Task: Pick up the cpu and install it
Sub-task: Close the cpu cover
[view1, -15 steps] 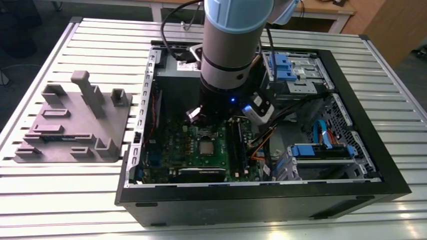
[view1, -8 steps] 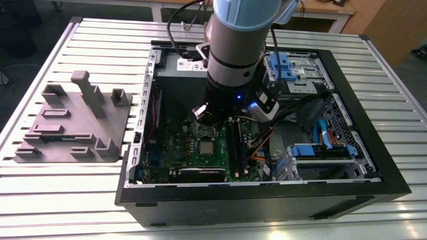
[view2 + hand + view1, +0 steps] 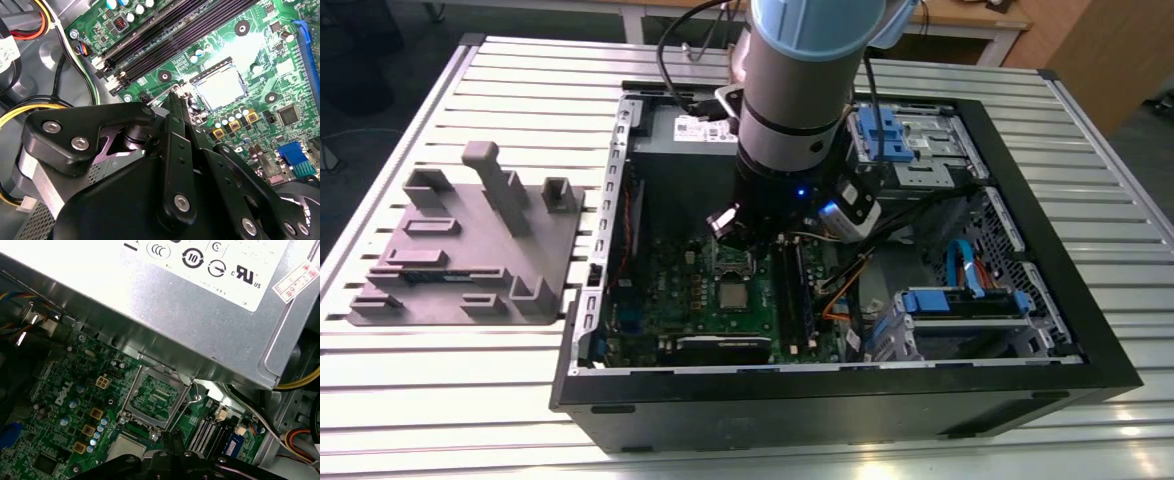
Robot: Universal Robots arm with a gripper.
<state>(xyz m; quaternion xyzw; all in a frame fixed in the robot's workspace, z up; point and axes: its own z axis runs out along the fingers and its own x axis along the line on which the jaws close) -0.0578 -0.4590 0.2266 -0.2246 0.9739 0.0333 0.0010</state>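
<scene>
Black fingers (image 3: 172, 107) above cpu (image 3: 221, 87) (seated in socket), tips hidden

An open black computer case (image 3: 854, 395) lies on the slatted metal bench (image 3: 1121, 200). A grey plastic fixture plate (image 3: 460, 250) lies beside it, at the exterior view's left. Inside, the small silver-grey square cpu (image 3: 734, 295) sits on the large green circuit board (image 3: 674, 270), near the big grey metal box (image 3: 200, 315).

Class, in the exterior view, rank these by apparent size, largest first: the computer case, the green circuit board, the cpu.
1. computer case
2. green circuit board
3. cpu
</scene>
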